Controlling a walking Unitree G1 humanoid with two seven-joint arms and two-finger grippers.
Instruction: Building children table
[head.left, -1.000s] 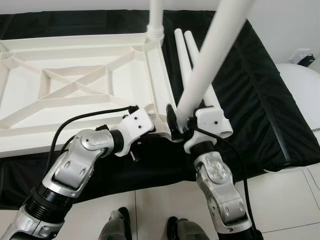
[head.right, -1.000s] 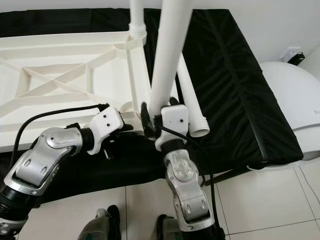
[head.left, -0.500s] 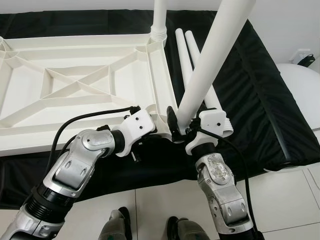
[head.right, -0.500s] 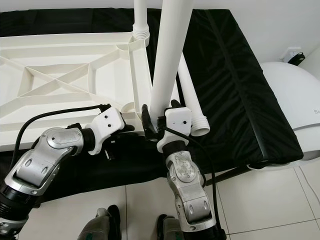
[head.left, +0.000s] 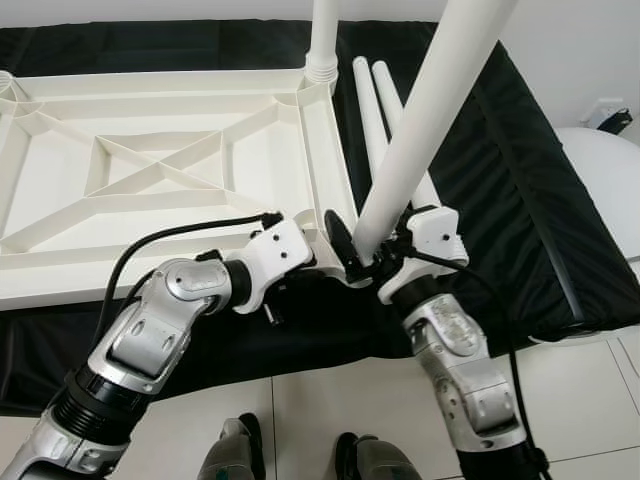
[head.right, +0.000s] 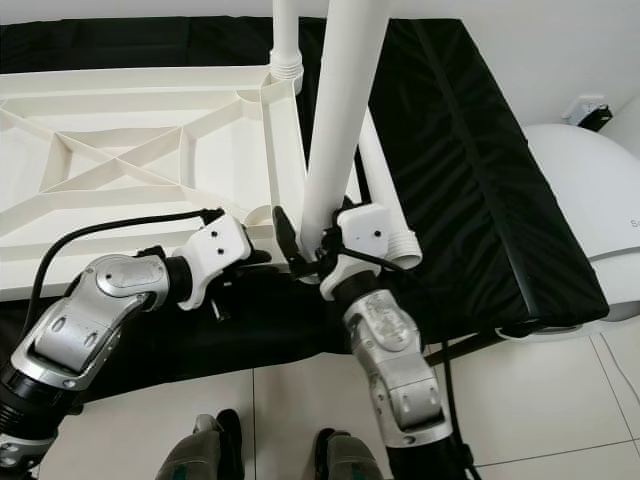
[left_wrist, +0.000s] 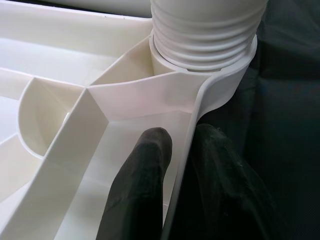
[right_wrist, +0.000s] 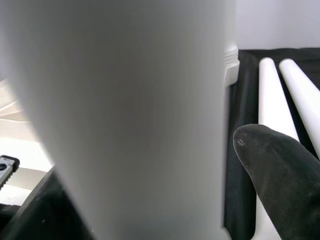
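Right pincer open around smooth white leg (head.right: 335, 130), left grips ribbed tabletop (head.left: 150, 180).

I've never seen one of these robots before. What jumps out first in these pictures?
A big white table top lies upside down on a black cloth, ribs showing, with one leg already standing in its far corner. At the near corner the right claw stands open around a long white leg that tilts up out of view, while the left claw pinches the table top's rim beside it. Two spare legs lie on the cloth.
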